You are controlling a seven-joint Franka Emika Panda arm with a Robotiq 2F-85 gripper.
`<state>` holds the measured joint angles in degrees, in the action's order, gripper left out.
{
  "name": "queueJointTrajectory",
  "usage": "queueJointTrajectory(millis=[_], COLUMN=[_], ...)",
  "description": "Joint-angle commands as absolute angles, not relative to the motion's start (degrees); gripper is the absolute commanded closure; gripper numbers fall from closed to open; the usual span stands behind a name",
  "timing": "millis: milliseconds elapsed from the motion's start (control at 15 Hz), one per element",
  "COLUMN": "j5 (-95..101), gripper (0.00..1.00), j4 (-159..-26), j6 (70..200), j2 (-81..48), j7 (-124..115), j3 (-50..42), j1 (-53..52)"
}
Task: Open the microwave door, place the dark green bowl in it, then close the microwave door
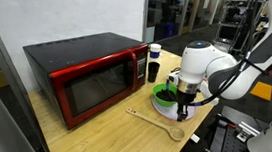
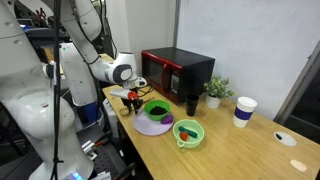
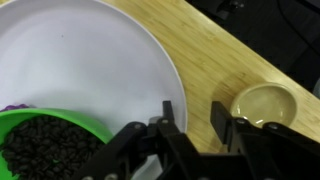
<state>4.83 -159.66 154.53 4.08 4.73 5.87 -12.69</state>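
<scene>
The microwave (image 1: 86,76) has a glossy red front and a black casing; it also shows in an exterior view (image 2: 177,70). The microwave door (image 1: 100,85) is closed. The dark green bowl (image 1: 164,92) with a dark inside sits on a lavender plate (image 2: 148,126), near the microwave in an exterior view (image 2: 156,108). In the wrist view the bowl (image 3: 45,145) is at the lower left on the plate (image 3: 80,60). My gripper (image 3: 200,125) is open and empty, over the bare table just beside the plate's edge; it shows in both exterior views (image 1: 183,113) (image 2: 131,100).
A wooden spoon (image 1: 157,121) lies by the gripper near the table's edge; its bowl shows in the wrist view (image 3: 265,103). A lime-green bowl (image 2: 188,132), a black cup (image 2: 192,103), a potted plant (image 2: 213,92) and a white cup (image 2: 243,110) stand on the table.
</scene>
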Motion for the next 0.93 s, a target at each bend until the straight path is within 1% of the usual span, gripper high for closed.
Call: queueJointTrajectory(millis=[0, 67, 333, 400, 467, 533, 867], j5=[10.41, 11.80, 16.47, 17.15, 17.93, 18.44, 19.87], gripper=[0.50, 0.48, 0.51, 0.54, 0.53, 0.55, 0.58], j4=[-159.63, -159.63, -159.63, -159.63, -159.63, -159.63, -159.62], j6=[157.33, 157.72, 158.63, 158.72, 159.03, 159.03, 160.21], j2=[1.22, 0.80, -0.56, -0.73, -0.99, -1.11, -2.48], j7=[1.25, 0.47, -2.48, -2.92, -3.45, -3.76, -4.81], j3=[7.11, 7.01, 6.71, 6.65, 6.58, 6.53, 5.88], j1=[-10.41, -10.27, -9.94, -9.92, -9.89, -9.86, -9.52])
